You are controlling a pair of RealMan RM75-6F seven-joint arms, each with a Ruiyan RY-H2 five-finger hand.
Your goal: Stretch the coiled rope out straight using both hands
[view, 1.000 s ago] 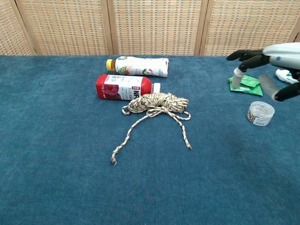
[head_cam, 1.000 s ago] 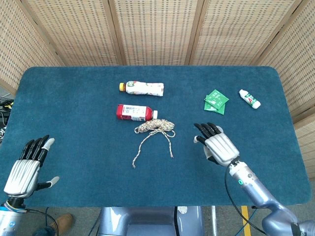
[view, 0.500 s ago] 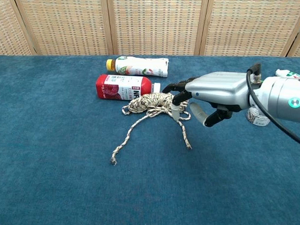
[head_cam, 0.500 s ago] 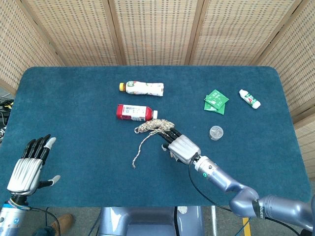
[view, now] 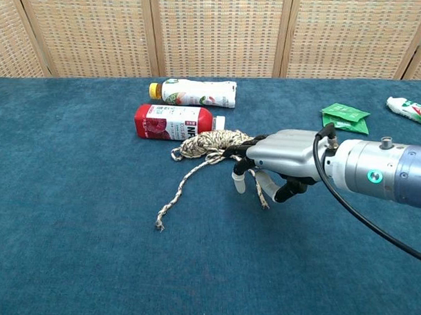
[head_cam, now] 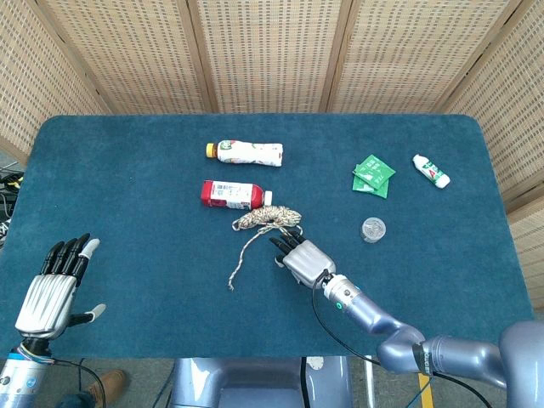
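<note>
Covering the bench is a dark teal felt-like cloth, and behind its far edge stand woven cane screens in wooden frames. On the cloth lie a white bottle with a yellow cap, a red bottle just near of it, green sachets and a small white tube toward the far right, and a small clear lidded cup.

The coiled rope sits at mid-bench, touching the near side of the red bottle, with two loose tails running nearward (the left tail lies bare; the right one is under the hand).

The right robot hand lies palm down over that right tail, fingers reaching the coil's edge; whether it actually grips the strand I cannot tell. The left robot hand hovers at the near left corner, fingers spread, holding nothing.

Compared with half a second ago, the right robot hand sits a little nearer and lower on the rope, its fingers curled more. The left robot hand, the coil and the bottles lie as before.
</note>
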